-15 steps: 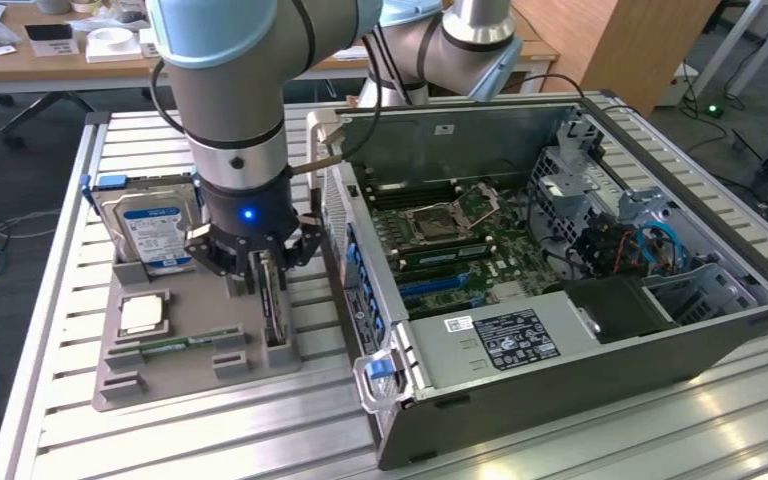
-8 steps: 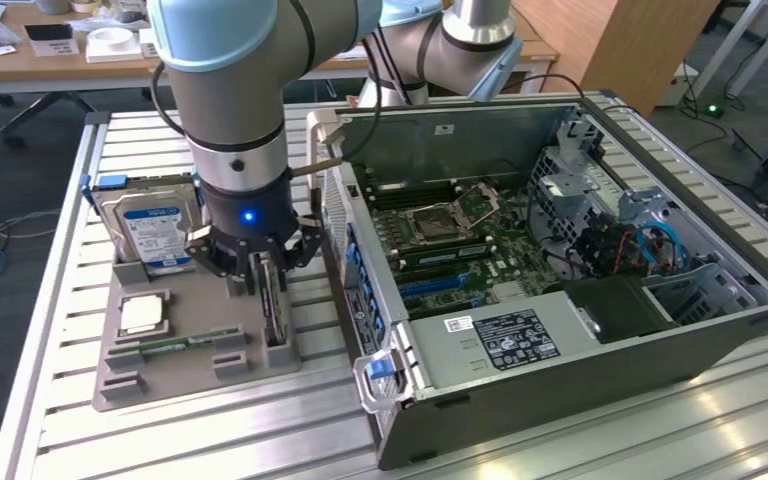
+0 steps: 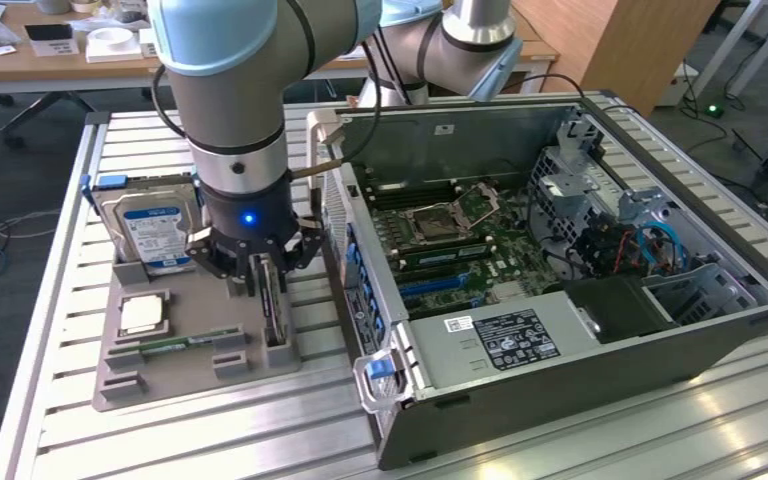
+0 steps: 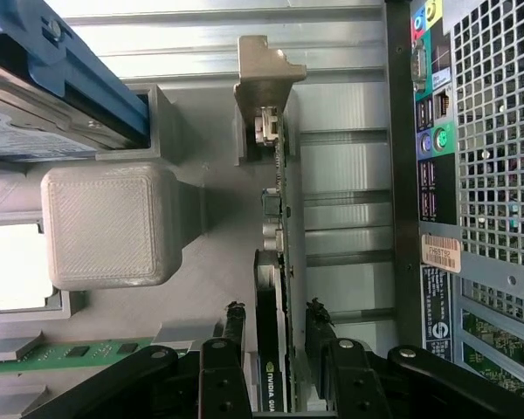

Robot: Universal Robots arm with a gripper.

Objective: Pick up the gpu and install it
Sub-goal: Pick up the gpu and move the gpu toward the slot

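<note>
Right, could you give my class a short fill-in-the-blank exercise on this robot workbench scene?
1. The claw has a finger on each side of the gpu, and its jaws stand ____.
2. The gpu stands on its ____ in the gray holder.
3. The label on the hard drive is ____.
Missing words: open, edge, blue.

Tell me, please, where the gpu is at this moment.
The gpu stands on edge in the grey parts tray, on the exterior view's left of the open computer case, between the open fingers.
</note>
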